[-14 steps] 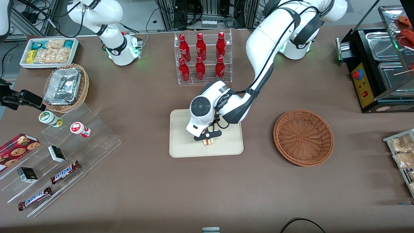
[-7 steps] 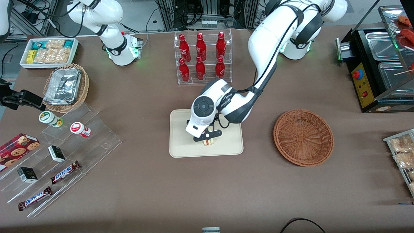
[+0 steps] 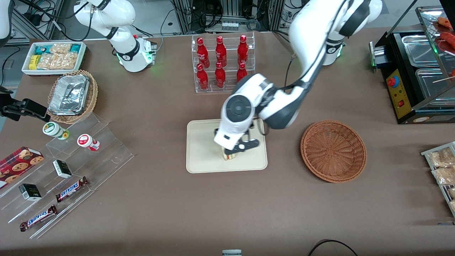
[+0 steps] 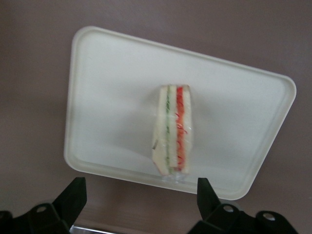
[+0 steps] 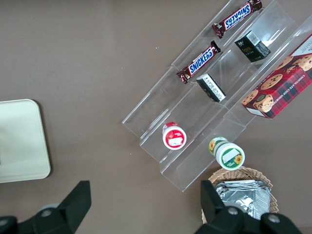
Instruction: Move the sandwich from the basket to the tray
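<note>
The sandwich (image 4: 173, 130) lies on the cream tray (image 4: 112, 97), a pale wedge with green and red filling along its edge; in the front view the sandwich (image 3: 229, 155) peeks out under the wrist, on the tray (image 3: 201, 153). My gripper (image 4: 139, 192) hangs open above it, lifted clear, with nothing between its fingers (image 4: 73, 194). From the front my gripper (image 3: 235, 148) is mostly covered by the wrist. The reddish-brown basket (image 3: 333, 150) stands beside the tray toward the working arm's end, with nothing in it.
A clear rack of red bottles (image 3: 222, 64) stands farther from the front camera than the tray. Acrylic steps with candy bars and cups (image 3: 67, 170), a tan basket of foil trays (image 3: 73, 94) and a white snack bin (image 3: 53, 57) lie toward the parked arm's end. A black food warmer (image 3: 416, 71) sits toward the working arm's.
My gripper has let go of the sandwich and risen above the tray, the wrist swinging toward the working arm's end. The sandwich stays where it was on the tray.
</note>
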